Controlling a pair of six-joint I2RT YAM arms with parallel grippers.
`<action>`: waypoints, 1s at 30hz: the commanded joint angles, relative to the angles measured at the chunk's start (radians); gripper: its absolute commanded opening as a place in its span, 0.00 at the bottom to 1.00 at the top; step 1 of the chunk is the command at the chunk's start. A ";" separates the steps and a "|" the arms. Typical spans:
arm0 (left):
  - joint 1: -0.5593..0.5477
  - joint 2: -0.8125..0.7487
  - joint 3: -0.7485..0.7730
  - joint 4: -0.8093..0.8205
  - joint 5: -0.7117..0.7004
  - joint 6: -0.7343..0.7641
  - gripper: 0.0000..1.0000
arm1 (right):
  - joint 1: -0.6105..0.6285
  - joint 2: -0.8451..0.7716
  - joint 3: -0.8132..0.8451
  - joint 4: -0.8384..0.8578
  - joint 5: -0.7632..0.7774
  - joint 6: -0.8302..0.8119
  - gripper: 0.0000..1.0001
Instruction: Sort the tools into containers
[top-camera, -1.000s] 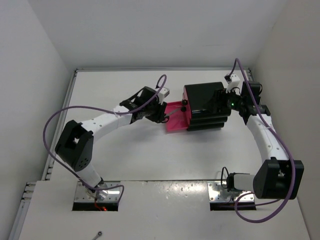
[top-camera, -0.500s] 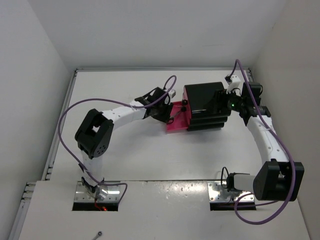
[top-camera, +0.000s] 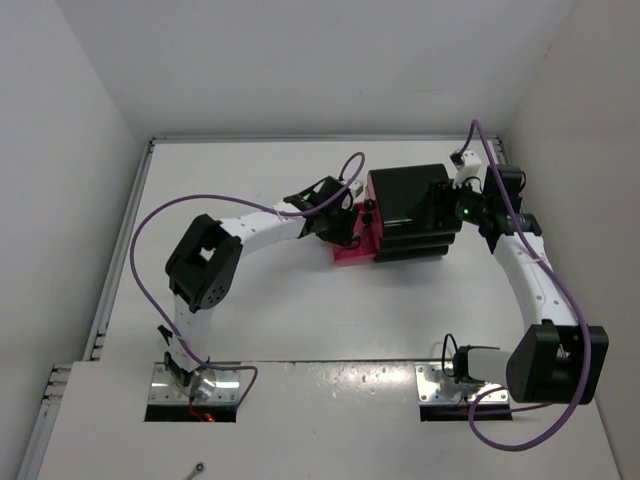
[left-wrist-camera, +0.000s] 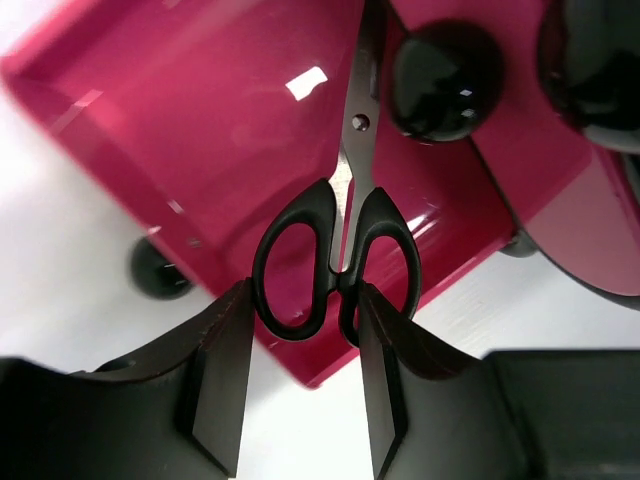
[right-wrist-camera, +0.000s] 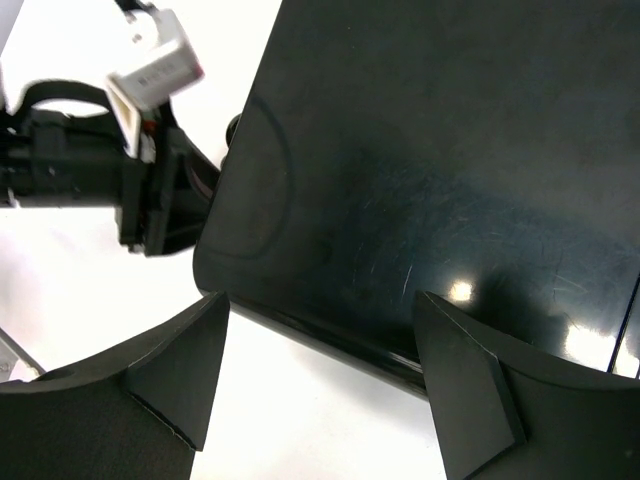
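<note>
Left claw (left-wrist-camera: 303, 300): jaws partway apart, holding the scissors by their handles. The scissors (left-wrist-camera: 347, 180) are in its fingertips, over the open pink drawer (left-wrist-camera: 200, 130). Their black handle loops are toward the claw at 6 o'clock and the blades point to 12. The loops sit between the two fingertips, so we read them as gripped. The fingers hang over the drawer's near corner. That drawer's knob (left-wrist-camera: 160, 270) shows at 9 o'clock of the handles, outside the wall. The upper knobs (left-wrist-camera: 445, 80) sit at 1 o'clock, on shut drawers above.

From the top view we see the left claw on the 9 o'clock side of the black box (top-camera: 405, 195). Only a short strip of drawer sticks out at the box's 8 o'clock.

Right claw (right-wrist-camera: 320, 300): jaws wide, nothing clamped. The glossy box fills the view beyond the tips; we cannot tell if the fingers touch it. From above it sits at the box's 3 o'clock side. The left arm (right-wrist-camera: 90, 190) shows at 10 o'clock past the box corner. The box stands on the white table (top-camera: 300, 310).
</note>
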 joint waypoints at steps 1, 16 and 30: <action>-0.019 0.021 0.047 0.036 0.051 -0.029 0.00 | -0.004 0.003 -0.038 -0.062 0.020 0.017 0.75; -0.007 -0.080 0.056 0.016 -0.050 0.084 0.65 | -0.004 0.003 -0.038 -0.062 0.020 0.017 0.75; 0.229 -0.318 -0.130 -0.161 0.725 0.531 0.68 | -0.004 0.013 -0.019 -0.062 0.000 0.017 0.75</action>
